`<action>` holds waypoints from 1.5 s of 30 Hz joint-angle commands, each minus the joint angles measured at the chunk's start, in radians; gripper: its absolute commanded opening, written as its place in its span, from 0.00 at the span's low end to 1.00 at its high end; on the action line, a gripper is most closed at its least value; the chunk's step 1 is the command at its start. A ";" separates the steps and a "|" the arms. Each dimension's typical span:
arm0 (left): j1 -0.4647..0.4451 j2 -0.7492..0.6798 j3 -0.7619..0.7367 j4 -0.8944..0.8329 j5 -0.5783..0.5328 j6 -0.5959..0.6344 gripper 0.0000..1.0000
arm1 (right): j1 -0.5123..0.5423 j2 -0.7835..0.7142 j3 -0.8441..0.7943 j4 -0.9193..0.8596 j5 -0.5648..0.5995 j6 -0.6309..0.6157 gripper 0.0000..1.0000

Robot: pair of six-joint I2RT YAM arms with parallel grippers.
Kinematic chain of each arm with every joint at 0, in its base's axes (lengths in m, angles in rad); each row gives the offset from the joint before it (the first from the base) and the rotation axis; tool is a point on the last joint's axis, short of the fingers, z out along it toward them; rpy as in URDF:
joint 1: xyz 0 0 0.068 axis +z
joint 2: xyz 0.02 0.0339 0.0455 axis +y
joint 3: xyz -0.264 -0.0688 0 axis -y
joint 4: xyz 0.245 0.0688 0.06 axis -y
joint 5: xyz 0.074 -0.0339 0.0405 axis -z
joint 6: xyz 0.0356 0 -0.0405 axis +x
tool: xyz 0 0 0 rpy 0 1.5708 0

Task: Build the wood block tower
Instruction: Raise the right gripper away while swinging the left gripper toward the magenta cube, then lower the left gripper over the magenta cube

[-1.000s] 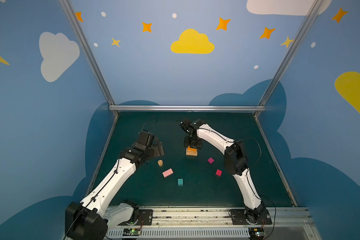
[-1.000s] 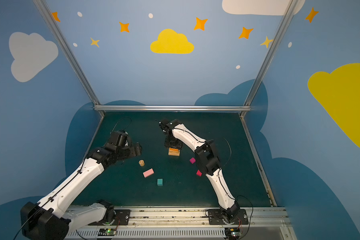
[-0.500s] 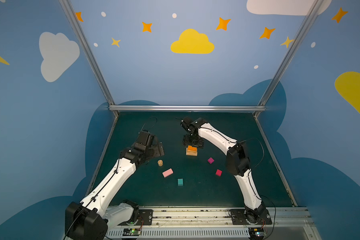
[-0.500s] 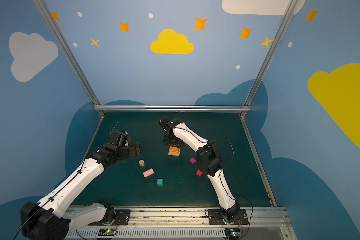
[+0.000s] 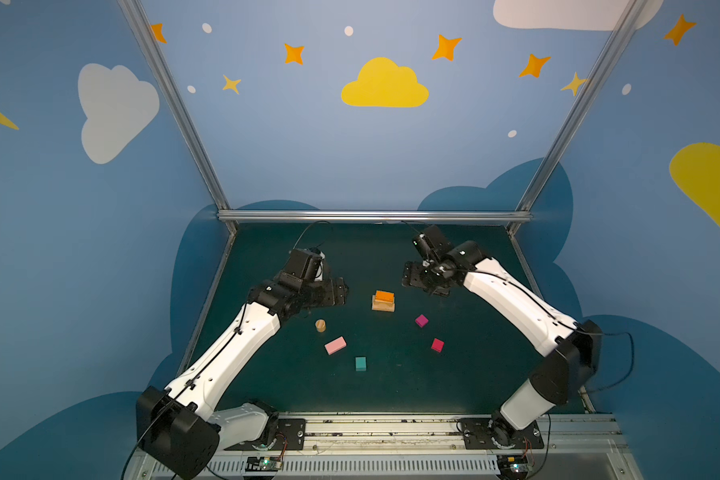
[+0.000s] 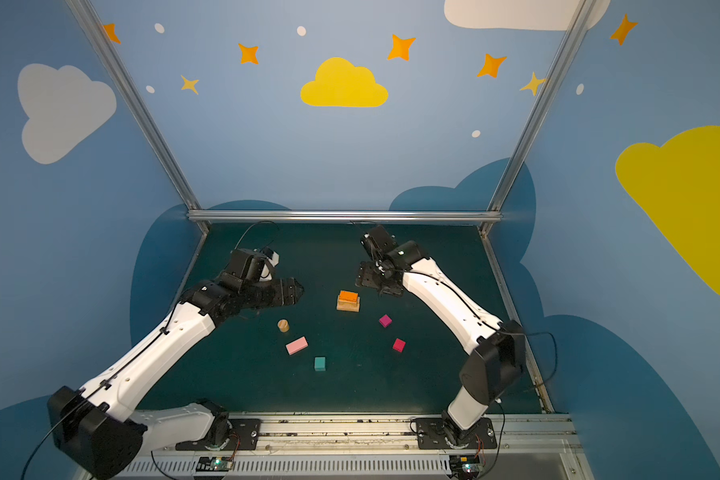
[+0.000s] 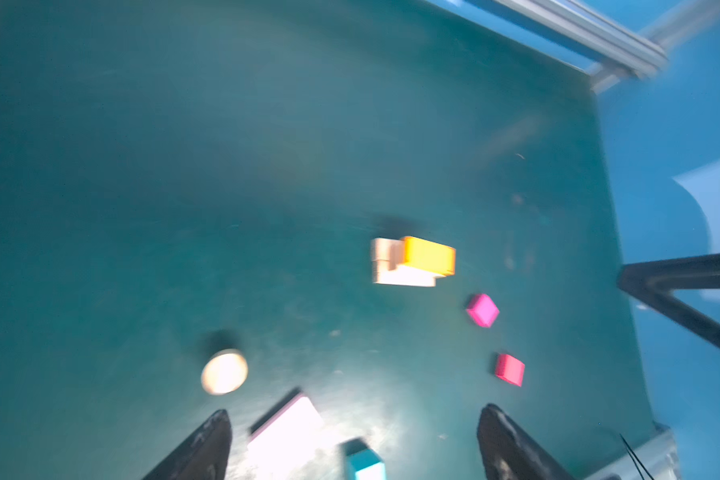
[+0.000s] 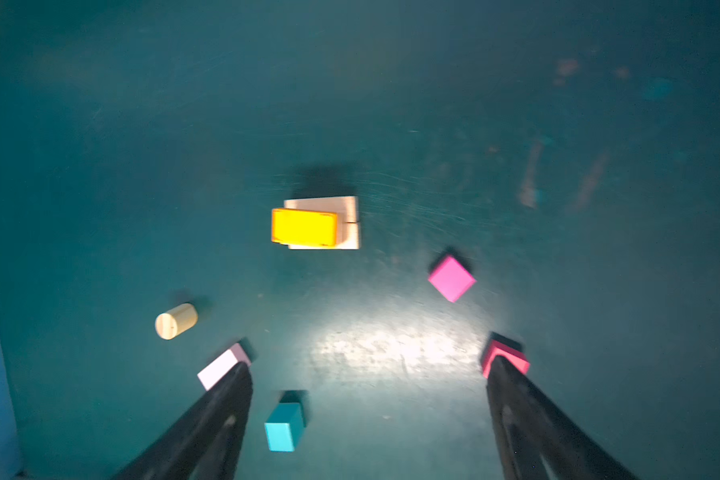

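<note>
Dark green tabletop (image 5: 391, 395), orange oblong (image 5: 384, 296) atop tan oblongs (image 5: 382, 307), tan cylinder (image 5: 320, 325) nearby

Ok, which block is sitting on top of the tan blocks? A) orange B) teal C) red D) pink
A: the orange block rests on the tan blocks; the pink block, teal cube and red cube lie apart from them.
</note>
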 commanded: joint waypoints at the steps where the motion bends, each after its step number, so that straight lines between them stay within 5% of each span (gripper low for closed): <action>1: -0.093 0.097 0.104 -0.071 -0.012 0.035 0.91 | -0.024 -0.114 -0.112 0.074 -0.001 -0.003 0.87; 13: -0.372 0.579 0.572 -0.301 -0.091 0.028 0.87 | -0.128 -0.654 -0.511 0.180 -0.001 0.004 0.87; 25: -0.417 1.024 1.097 -0.567 -0.122 0.010 0.79 | -0.151 -0.841 -0.612 0.165 -0.028 -0.006 0.87; 45: -0.439 1.267 1.244 -0.514 -0.029 0.293 0.67 | -0.189 -0.941 -0.630 0.199 -0.080 -0.053 0.87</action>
